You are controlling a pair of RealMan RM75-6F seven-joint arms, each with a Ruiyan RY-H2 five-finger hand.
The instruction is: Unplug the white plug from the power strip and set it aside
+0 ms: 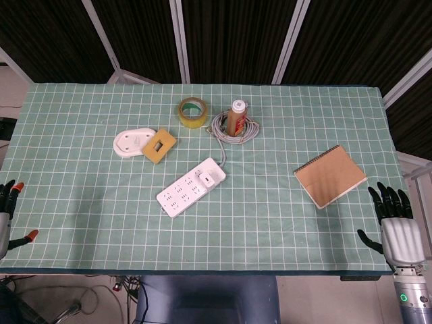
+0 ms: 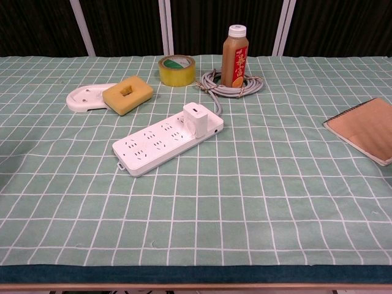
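- step in hand, as i judge it: the very start. the white plug [image 2: 196, 119] sits seated in the power strip [image 2: 158, 144], at the end nearest the cable exit; nothing has reached for it yet.
- power strip lies diagonally near the middle of the green checked cloth [image 1: 101, 223], its grey cable [image 1: 236, 128] running back to a coil looped around a brown bottle [image 2: 235, 56].
- right hand [image 1: 397, 226] hovers above the table's near right edge, well apart from the strip; fingers spread and pointing up, holding nothing, touching nothing i can see.
- left hand [image 1: 8, 209] shows as dark fingers with orange tips and part of the palm at the far left edge of the head view; it is spread open and holds nothing. chest view shows neither hand.
- next move likely calls for one hand to travel in over the strip, pinch the plug by its sides and pull straight up; the other hand may need to press the strip down, since a light strip could lift along with the plug.
- notebook [image 1: 331, 175] lies between the right hand and the strip; a reach should pass over it.
- bare cloth in front of the strip looks a fair place to set the plug.
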